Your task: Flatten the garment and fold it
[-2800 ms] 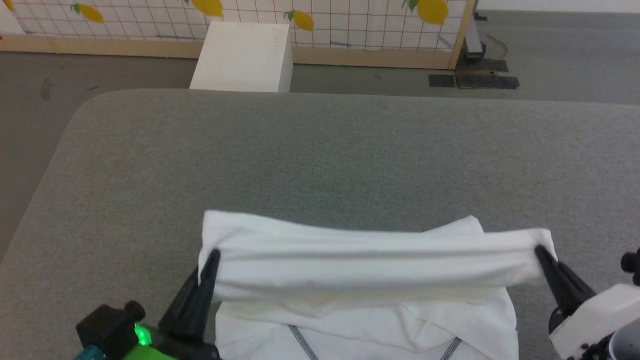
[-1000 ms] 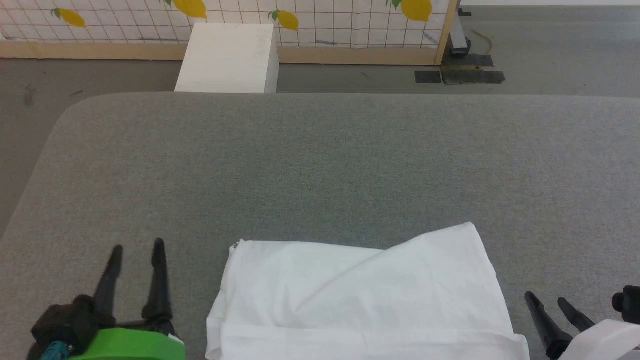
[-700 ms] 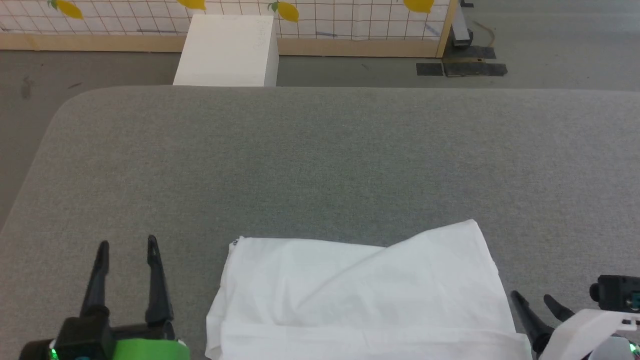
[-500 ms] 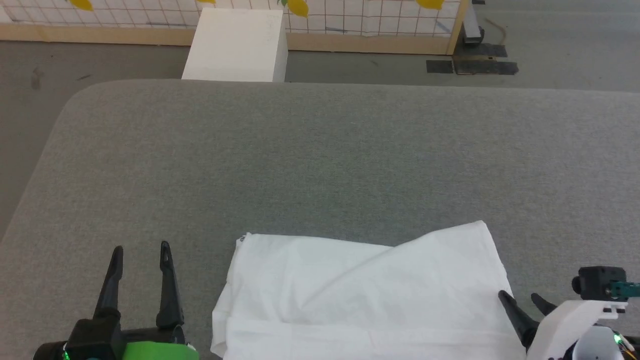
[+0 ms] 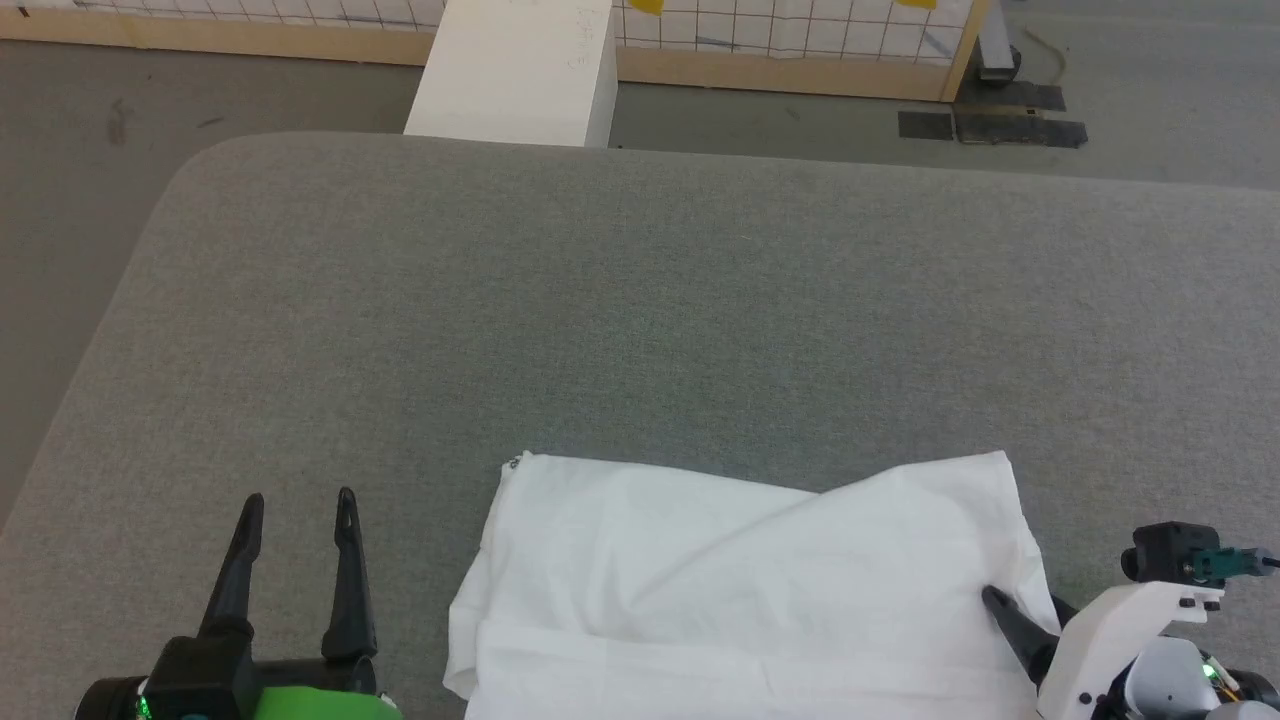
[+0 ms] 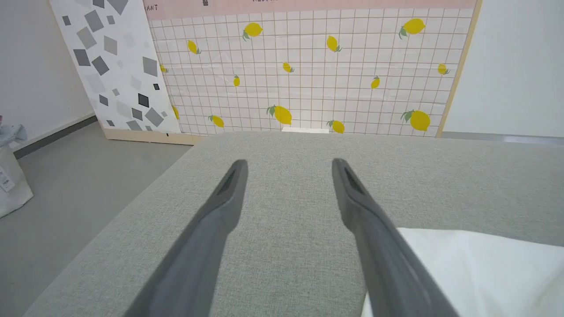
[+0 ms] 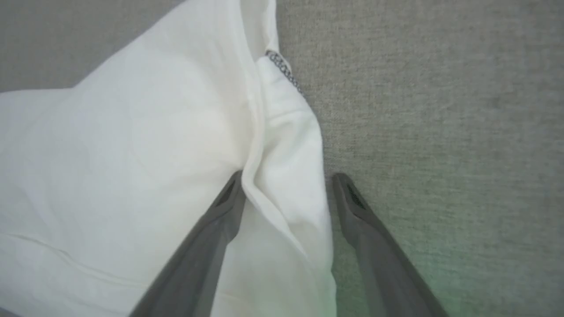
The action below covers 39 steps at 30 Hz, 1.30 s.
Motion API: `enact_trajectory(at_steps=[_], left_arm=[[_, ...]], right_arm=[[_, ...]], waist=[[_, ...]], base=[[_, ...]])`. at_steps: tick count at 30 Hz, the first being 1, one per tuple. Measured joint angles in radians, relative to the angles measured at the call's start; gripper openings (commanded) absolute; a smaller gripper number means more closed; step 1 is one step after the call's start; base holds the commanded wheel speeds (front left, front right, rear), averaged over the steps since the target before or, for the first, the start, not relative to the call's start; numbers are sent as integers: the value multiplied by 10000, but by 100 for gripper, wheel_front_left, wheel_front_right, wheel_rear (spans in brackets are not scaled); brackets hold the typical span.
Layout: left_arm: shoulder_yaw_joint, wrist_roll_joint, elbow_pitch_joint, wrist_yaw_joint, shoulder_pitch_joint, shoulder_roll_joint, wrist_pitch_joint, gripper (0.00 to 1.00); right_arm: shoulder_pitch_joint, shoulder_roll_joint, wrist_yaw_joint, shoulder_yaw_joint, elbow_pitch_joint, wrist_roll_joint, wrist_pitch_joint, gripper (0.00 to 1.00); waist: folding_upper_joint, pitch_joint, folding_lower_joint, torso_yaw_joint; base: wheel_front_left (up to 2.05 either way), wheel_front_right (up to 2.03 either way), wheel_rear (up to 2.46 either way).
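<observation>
The garment (image 5: 760,580) lies folded at the near edge of the bench (image 5: 640,300). Left gripper (image 5: 298,495): fingers wide, over bare bench beside it. Right gripper (image 7: 288,175): fingers wide (straddling the garment's right edge fold).

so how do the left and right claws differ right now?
The left claw hovers over bare table, beside the garment; the right claw straddles the garment's right edge. The left claw has nothing between its fingers; the right claw has a fold of fabric between them. Both are open, neither gripping.
</observation>
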Motion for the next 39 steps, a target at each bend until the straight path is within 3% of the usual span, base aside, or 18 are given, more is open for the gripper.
enact_trajectory(at_steps=[1, 3, 9, 15, 30, 34, 39], left_arm=[[25, 10, 19, -48, -3, -19, 0, 100], [73, 25, 61, -130, -7, -38, 0, 100], [222, 56, 184, -265, 6, -92, 0, 100], [288, 67, 259, -408, 36, -213, 0, 100], [412, 295, 422, -662, 36, -487, 0, 100], [485, 420, 476, -669, 36, -531, 0, 100], [500, 430, 535, -754, 38, -656, 0, 100]], right_arm=[[-66, 10, 0, 21, 117, 88, -46, 41], [-169, 0, -4, 86, 311, 151, -159, 0], [-389, 63, -2, 330, 846, 222, -637, 0], [-694, -134, 6, -46, 1049, 38, -790, 0], [-1269, -2088, 4, -2903, 991, -1099, -420, 0], [-1221, -1921, -2, -3020, 796, -1216, -291, 0], [-843, -1358, -2, -2090, -234, -704, 94, 0]], waist=[[0, -10, 0, 11], [0, -42, 0, 19], [0, -248, 0, -22], [0, -437, 0, -190], [1, -474, 1, -614], [1, -528, 0, -667], [1, -569, 1, -759]], base=[[0, 0, 0], [0, 0, 0], [0, 0, 0], [0, 0, 0], [0, 0, 0], [0, 0, 0], [0, 0, 0]])
